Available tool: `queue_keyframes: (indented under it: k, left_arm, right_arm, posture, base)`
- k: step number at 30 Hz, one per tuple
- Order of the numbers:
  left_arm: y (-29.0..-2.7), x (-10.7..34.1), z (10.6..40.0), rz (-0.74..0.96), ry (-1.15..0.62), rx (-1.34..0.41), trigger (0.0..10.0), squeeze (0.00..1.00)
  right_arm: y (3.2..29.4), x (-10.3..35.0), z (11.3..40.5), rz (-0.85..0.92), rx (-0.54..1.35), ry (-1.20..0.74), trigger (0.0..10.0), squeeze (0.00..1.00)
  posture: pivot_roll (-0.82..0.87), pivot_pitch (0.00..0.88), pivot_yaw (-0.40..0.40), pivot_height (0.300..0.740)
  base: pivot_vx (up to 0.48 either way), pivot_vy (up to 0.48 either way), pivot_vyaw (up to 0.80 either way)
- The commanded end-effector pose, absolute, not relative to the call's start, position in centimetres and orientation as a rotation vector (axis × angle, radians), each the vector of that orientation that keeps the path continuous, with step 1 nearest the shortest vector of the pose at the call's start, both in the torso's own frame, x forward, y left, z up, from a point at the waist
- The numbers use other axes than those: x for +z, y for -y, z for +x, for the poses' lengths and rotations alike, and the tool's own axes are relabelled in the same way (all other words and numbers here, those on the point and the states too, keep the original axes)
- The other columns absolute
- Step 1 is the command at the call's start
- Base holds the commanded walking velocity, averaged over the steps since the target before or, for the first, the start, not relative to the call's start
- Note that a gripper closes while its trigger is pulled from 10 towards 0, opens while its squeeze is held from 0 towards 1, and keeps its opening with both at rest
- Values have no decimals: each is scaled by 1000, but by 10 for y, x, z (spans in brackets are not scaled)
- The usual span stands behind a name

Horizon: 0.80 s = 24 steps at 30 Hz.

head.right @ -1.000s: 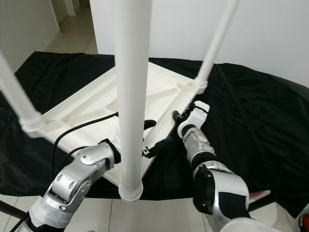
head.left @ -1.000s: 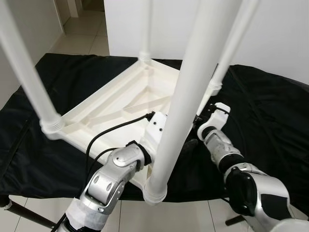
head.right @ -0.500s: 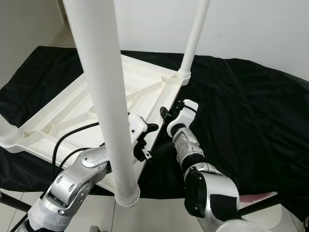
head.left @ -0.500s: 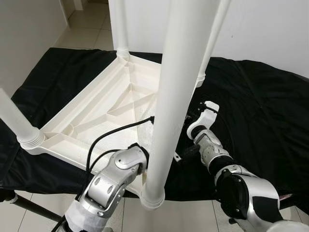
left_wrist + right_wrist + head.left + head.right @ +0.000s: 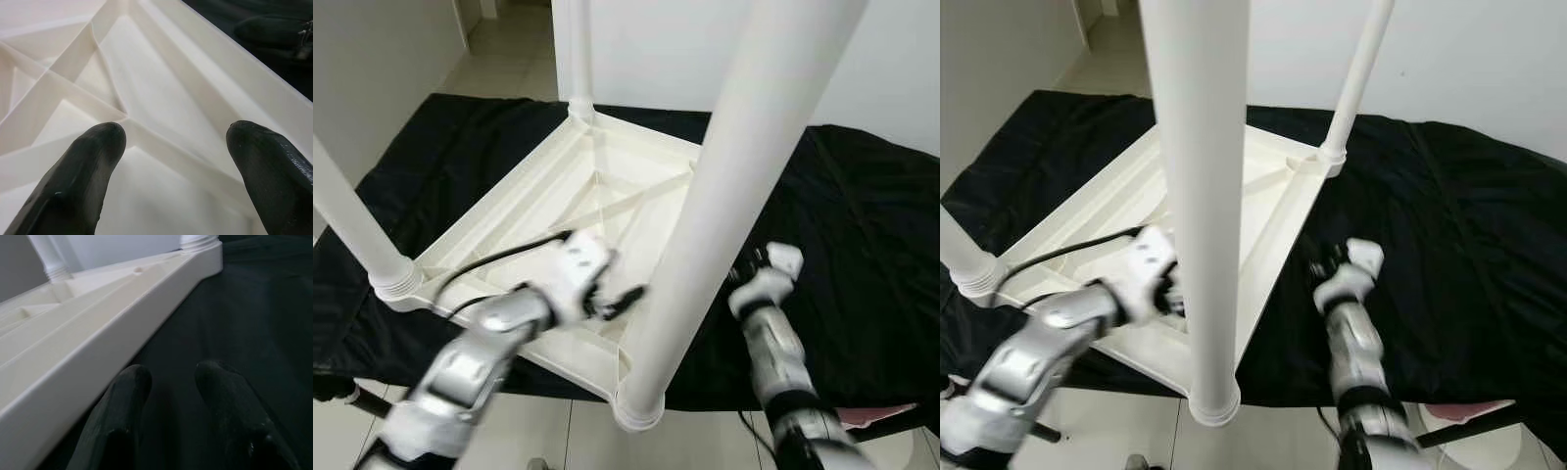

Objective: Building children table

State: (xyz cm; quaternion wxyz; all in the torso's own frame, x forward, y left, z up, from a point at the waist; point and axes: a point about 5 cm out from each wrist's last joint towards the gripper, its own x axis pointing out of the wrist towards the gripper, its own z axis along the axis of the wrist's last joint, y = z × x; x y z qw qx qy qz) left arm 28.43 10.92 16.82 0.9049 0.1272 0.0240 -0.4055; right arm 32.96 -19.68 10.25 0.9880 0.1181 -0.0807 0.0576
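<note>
A white plastic children's table (image 5: pixel 509 211) lies upside down on a black cloth (image 5: pixel 862 215), its legs standing upward. The nearest leg (image 5: pixel 705 245) rises thick in front of me. Another leg (image 5: pixel 352 225) stands at the left corner, one (image 5: pixel 570 59) at the far corner and one (image 5: pixel 1361 78) at the right. My left gripper (image 5: pixel 628 296) hovers open over the ribbed underside (image 5: pixel 146 98), holding nothing. Beside the table's right rim (image 5: pixel 98 333), my right gripper (image 5: pixel 1320 268) is low over the cloth, its fingers a little apart and empty.
The black cloth covers a low platform whose front edge is close to me. Pale tiled floor (image 5: pixel 499 59) lies beyond at the back left, and a white wall (image 5: pixel 901 59) stands behind.
The view has shifted. My left arm has moved across and down over the table's underside, blurred by motion. My right gripper has drawn away from the table's rim.
</note>
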Motion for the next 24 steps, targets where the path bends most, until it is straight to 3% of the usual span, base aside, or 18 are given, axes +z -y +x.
queue_keyframes:
  k: [1,8,24]
  left_arm:
    - [-105,163,278,261,-36,-927,10000,0]
    - [-124,163,272,250,-25,-1016,10000,0]
    - [-142,156,247,256,-67,-1210,10000,0]
  right_arm:
    - [196,98,320,238,132,149,10000,0]
    - [197,119,305,250,180,265,10000,0]
    - [197,148,296,247,253,307,10000,0]
  posture:
    - [101,116,-39,740]
    - [92,103,-41,740]
    - [95,85,-50,740]
  base:
    - [0,0,0]
    - [0,0,0]
    - [0,0,0]
